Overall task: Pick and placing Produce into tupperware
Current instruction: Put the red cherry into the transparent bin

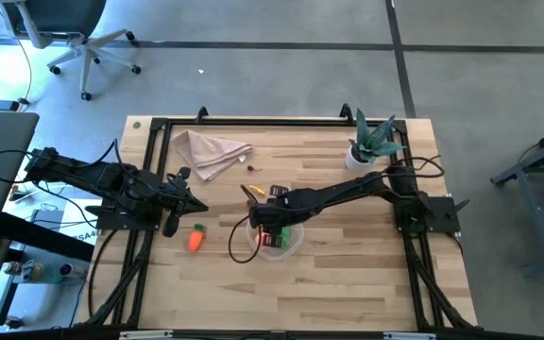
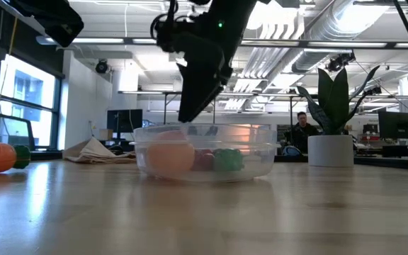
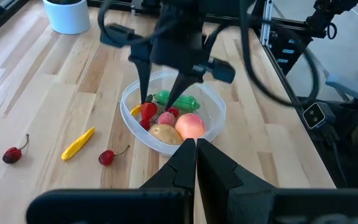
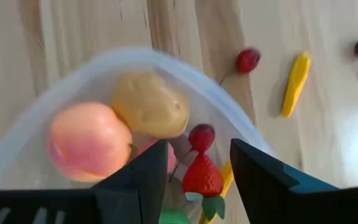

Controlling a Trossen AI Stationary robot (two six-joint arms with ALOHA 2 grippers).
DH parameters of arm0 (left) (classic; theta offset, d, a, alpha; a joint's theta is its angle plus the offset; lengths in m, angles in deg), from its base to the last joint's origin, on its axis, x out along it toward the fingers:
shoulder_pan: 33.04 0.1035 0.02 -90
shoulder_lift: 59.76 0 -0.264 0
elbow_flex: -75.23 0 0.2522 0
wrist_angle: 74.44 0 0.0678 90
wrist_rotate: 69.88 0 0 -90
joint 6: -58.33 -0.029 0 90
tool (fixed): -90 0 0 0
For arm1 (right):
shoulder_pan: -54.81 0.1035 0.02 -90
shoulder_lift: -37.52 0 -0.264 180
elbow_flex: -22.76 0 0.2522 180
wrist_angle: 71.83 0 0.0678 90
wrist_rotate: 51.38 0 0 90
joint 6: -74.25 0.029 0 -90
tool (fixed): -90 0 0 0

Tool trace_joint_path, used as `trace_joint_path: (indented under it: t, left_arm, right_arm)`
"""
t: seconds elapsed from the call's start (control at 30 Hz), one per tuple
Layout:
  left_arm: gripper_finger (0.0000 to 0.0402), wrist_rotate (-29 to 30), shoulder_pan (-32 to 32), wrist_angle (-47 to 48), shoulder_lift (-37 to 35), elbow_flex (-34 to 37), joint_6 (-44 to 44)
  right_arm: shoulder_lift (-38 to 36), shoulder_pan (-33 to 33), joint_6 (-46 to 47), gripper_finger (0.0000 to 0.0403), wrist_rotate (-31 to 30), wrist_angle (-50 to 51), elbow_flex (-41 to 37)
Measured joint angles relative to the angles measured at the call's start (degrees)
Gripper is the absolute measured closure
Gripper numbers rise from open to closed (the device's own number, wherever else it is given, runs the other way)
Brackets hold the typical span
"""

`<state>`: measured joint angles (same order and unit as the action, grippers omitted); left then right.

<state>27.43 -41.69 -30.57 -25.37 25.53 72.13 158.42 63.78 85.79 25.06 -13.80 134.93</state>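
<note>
Directly beneath the right gripper [image 4: 194, 177], fingers parted and empty, sits the tupperware [image 1: 296, 247] holding a strawberry [image 4: 202, 176], potato [image 4: 150, 104] and peach [image 4: 89, 141]. Farther off at nine o'clock, the carrot [image 1: 195, 238] lies nearer the left gripper [image 1: 170, 225], closed and empty, its length along twelve-to-six. Only the wrist views show the banana [image 3: 78, 144] and cherries [image 3: 107, 157] beyond the rim.

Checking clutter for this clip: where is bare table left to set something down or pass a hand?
Free: the near strip of table in front of the tupperware, and the stretch between it and the plant. Crowded: around the tupperware under the open right gripper, and toward the napkin, carrot, banana and two cherries.
</note>
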Motion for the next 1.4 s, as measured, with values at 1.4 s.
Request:
trace_joint_path:
  t: [1.4]
  left_arm:
    - [0.0396, 0.0, 0.0, 0.0, 0.0, 0.0, 0.0]
  right_arm:
    - [4.8, -31.9, -10.5, 0.0238, 38.6, -18.5, 0.1]
